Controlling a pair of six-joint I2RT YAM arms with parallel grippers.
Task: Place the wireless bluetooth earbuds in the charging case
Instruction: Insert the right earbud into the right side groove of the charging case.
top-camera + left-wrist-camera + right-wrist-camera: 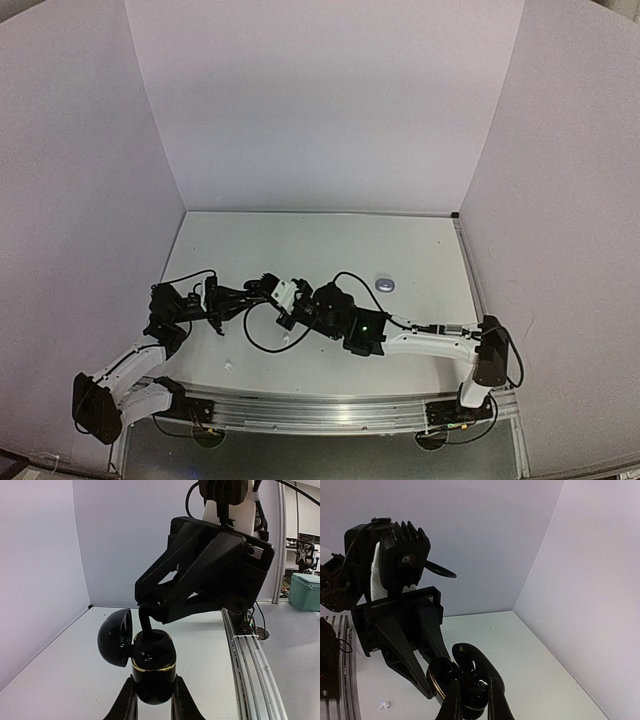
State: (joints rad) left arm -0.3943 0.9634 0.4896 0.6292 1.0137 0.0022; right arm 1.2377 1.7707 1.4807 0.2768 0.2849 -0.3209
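Observation:
My left gripper (152, 702) is shut on the lower body of a glossy black charging case (154, 667) with a gold rim. It holds the case upright above the table, with the lid (115, 637) swung open to the left. My right gripper (474, 700) comes down from above, shut on a black earbud (476, 696) that sits at the case's open top (442, 676). One of its fingertips (145, 620) reaches into the case's cavity. In the top view both grippers meet left of the table's middle.
A silvery grey closed case (386, 283) lies on the table just beyond the right arm. A tiny white piece (228, 366) lies near the front rail (320, 410), also seen in the right wrist view (383, 706). White walls stand on three sides.

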